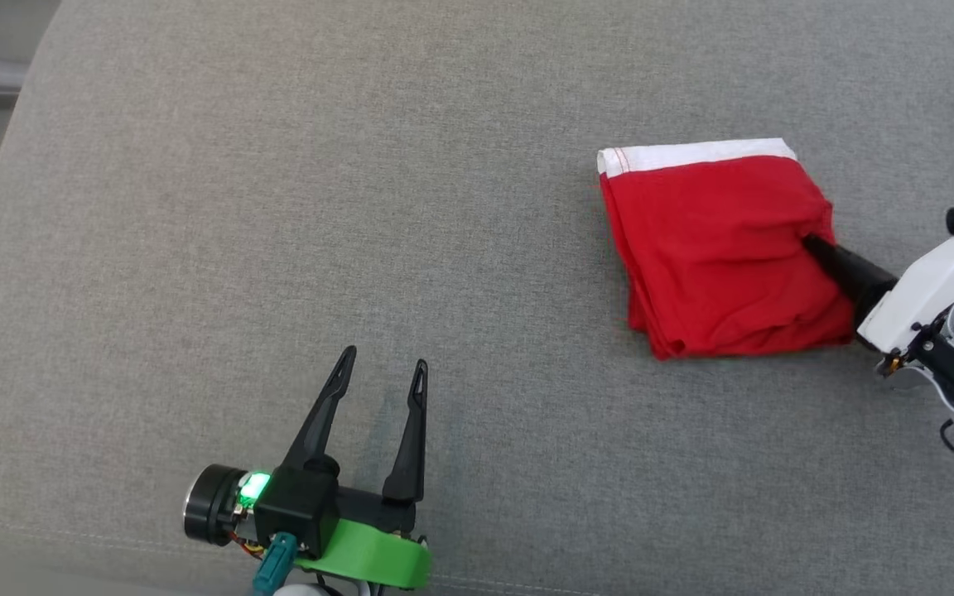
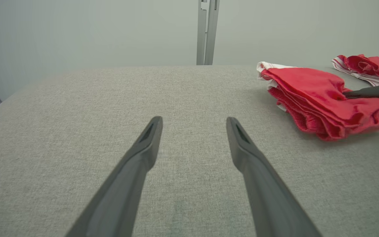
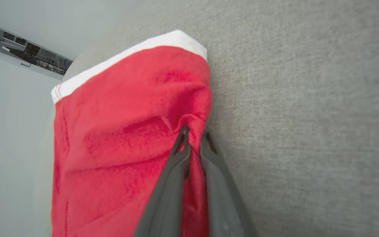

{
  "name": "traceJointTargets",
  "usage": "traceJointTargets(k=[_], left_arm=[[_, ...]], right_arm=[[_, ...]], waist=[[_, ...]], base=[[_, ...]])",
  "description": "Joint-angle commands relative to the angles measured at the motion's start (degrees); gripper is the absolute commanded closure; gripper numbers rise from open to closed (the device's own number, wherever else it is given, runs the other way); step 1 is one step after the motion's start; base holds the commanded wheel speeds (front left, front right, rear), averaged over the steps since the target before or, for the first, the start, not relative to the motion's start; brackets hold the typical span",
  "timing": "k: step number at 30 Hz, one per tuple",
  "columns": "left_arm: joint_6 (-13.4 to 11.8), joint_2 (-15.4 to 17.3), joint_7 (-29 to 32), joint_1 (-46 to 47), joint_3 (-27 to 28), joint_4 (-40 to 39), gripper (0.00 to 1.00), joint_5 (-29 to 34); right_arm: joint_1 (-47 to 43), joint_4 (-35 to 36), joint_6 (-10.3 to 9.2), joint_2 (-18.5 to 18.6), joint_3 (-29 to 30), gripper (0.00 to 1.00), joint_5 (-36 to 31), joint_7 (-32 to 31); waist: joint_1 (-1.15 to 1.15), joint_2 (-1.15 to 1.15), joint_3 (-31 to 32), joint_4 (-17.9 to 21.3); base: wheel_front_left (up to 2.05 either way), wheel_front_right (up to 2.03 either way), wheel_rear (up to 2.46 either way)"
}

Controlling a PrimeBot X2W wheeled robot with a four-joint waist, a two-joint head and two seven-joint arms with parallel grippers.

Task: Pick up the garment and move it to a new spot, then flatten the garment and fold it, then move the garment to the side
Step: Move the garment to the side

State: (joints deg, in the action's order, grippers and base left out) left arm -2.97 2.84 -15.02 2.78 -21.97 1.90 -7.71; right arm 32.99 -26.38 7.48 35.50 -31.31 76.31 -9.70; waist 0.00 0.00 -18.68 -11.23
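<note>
Toward three o'clock on the tabletop [image 1: 361, 165], my right tool [image 3: 192, 133] pinches the edge of the folded garment [image 1: 717, 248], left tool [image 1: 384, 364] released at seven; I judge the side move is in hand, needing a gentle slide.

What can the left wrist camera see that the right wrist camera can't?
Left wrist view's own: the open left gripper above the table, a second garment in red and white farther back, and a metal post behind the table. Right wrist view's own: a close look at the right gripper shut on a pinched fold of the garment, plus what looks like a cable tray. Both: the folded red garment with its white band, the grey table and the pale wall.
</note>
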Motion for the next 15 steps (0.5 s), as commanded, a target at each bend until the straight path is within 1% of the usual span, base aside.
traceJointTargets(k=[1,7,15], left_arm=[[0.3,0.1,-0.2,1.0,0.1,-0.2,0.0,0.0],[1.2,0.1,-0.2,2.5,0.2,-1.0,0.0,0.9],[2.1,0.1,-0.2,6.2,-1.6,-3.3,0.0,2.6]], right_arm=[[1.3,0.3,0.01,1.5,0.0,1.0,-0.3,0.7],[7.1,2.0,0.01,7.1,0.6,1.0,-1.3,2.0],[16.0,3.1,0.01,15.2,1.6,1.0,-5.9,3.7]], waist=[[0.0,0.0,-0.3,1.1],[0.0,0.0,-3.4,4.0],[0.0,0.0,-8.9,6.1]], base=[[0.0,0.0,0.0],[0.0,0.0,0.0],[0.0,0.0,0.0]])
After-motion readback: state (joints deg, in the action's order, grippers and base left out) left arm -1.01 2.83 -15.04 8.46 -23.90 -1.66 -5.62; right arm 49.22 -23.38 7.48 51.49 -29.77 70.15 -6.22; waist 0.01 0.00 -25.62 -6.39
